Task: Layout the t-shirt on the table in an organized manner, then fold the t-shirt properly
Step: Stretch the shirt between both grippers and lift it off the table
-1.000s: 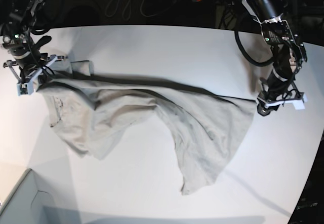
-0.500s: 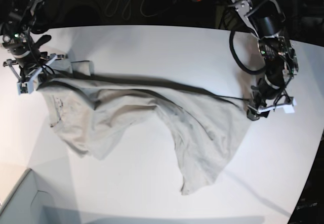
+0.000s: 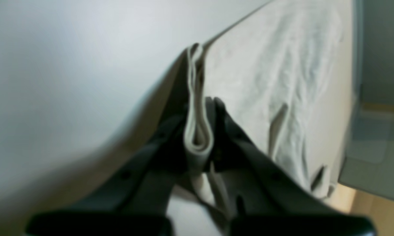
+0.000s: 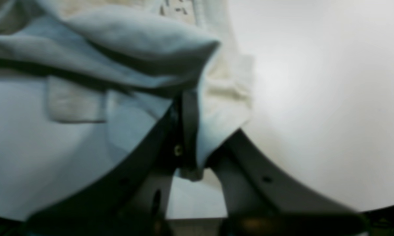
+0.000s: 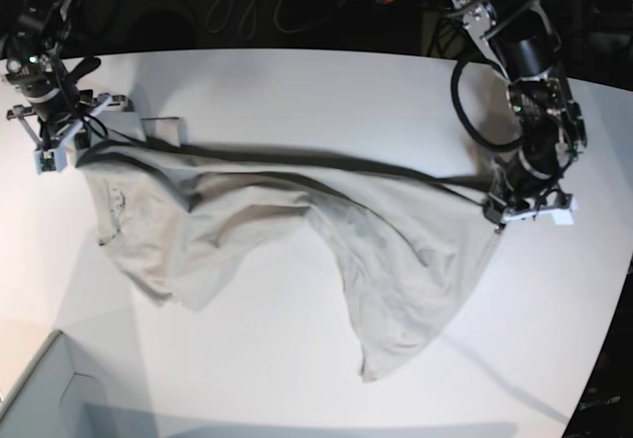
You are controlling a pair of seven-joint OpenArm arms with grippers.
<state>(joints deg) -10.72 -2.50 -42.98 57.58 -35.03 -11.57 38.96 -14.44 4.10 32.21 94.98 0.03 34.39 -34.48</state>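
T-shirt [image 5: 297,230] cloth, soft, creased and grey-beige, is stretched between my two arms across the smooth white desk [image 5: 297,92], its lower part sagging in loose rumpled folds. My left end effector [image 3: 200,131] pinches a doubled hem edge; my right end effector [image 4: 190,137] is clamped on another bunched edge.

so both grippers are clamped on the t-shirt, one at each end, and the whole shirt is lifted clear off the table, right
Not quite. Both grippers, left and right, are clamped on the t-shirt, one at each end, but the base view shows most of it draped on the table, not lifted clear.
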